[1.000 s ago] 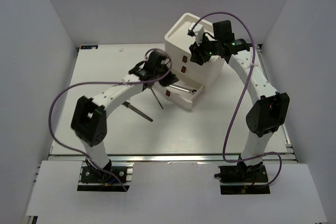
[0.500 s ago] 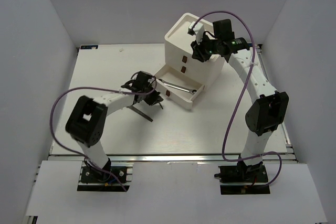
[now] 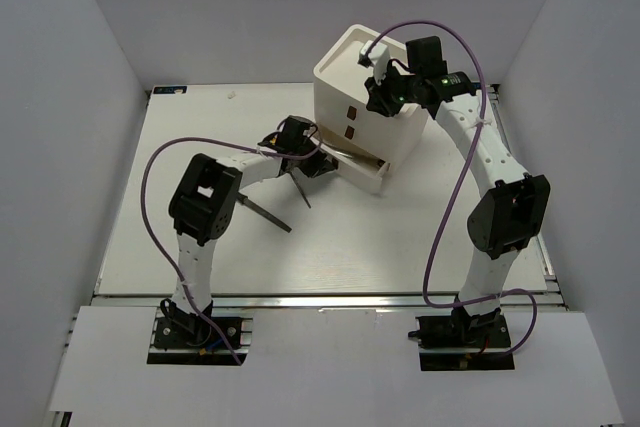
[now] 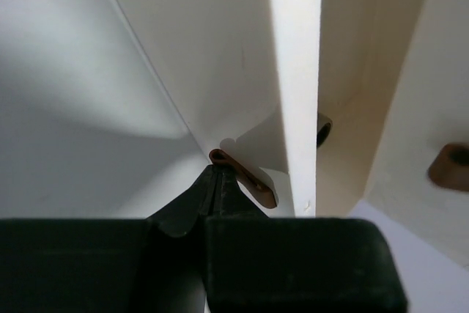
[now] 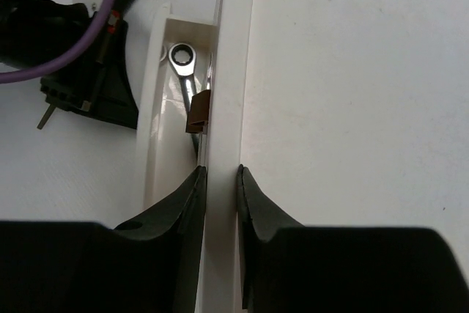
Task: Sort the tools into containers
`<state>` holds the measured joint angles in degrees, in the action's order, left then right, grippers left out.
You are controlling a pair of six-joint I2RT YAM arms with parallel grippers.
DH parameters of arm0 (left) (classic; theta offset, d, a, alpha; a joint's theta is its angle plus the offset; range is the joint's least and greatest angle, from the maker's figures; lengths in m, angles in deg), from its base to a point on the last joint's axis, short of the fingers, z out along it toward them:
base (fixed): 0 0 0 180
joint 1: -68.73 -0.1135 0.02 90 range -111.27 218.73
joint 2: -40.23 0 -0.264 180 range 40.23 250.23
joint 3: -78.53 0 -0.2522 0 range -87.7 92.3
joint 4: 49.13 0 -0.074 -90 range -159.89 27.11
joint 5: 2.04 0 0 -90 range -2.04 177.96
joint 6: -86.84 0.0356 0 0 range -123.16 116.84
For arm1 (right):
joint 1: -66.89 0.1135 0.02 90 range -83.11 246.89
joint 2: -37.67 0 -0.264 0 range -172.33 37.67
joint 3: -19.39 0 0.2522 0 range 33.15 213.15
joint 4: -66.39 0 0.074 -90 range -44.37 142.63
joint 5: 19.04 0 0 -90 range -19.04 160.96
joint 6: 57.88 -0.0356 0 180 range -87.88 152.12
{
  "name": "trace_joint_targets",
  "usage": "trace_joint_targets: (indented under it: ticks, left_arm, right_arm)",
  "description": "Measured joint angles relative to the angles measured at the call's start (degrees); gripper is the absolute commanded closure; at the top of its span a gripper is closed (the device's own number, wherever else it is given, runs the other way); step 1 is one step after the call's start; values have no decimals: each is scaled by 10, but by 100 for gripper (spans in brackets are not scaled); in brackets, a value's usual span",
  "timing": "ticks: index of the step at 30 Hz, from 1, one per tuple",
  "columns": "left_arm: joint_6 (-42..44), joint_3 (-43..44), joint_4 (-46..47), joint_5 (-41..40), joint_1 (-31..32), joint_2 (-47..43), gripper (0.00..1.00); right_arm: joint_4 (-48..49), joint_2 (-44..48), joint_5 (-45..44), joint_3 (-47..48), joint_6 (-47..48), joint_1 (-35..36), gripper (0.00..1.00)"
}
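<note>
A white table (image 3: 200, 257) stands inside pale grey walls (image 3: 60, 77), with both arms bolted at its near edge.

On the left-centre of the table a long dark tool (image 3: 268, 217) lies slantwise. Just to its right lies a thin screwdriver (image 3: 302, 192), apart from it. Right of these, the left gripper (image 4: 213, 175) has its jaws pressed together, holding nothing. Its tips touch the end of the red-brown tab (image 4: 245, 181) on the front of the bottom drawer (image 3: 360, 175).

That drawer juts a little way out of the white stacked box (image 3: 345, 67), which stands at the far centre-right of the table. Inside the drawer lies a grey wrench (image 5: 182, 64), its ring end showing in the right wrist view. The right gripper (image 5: 220, 177) sits at the box's top rim (image 5: 233, 71), its two fingers closed on the white edge from either side.

Half a second ago the drawer stood much farther out and the left gripper hung nearer, short of its front. Now the drawer is most of the way in with the gripper against it. The right gripper has stayed at the rim.
</note>
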<state>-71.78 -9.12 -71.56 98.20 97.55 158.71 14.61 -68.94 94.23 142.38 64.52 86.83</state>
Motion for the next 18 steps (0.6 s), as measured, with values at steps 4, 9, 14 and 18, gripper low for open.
trace_joint_targets:
  ticks: [4, 9, 14, 18]
  left_arm:
    - [-4, 60, 21, 10, 2, 49, 89]
    - [-11, 152, 55, 25, 2, 124, 88]
    - [-11, 172, 60, 44, 1, 142, 80]
    - [-9, 123, 98, 38, 1, 125, 60]
  right_arm:
    - [-1, 0, -1, 0, 5, 2, 100]
    - [0, 2, -7, -3, 10, 6, 100]
    - [5, 3, -22, -4, 10, 6, 77]
    - [1, 3, -18, -4, 10, 8, 53]
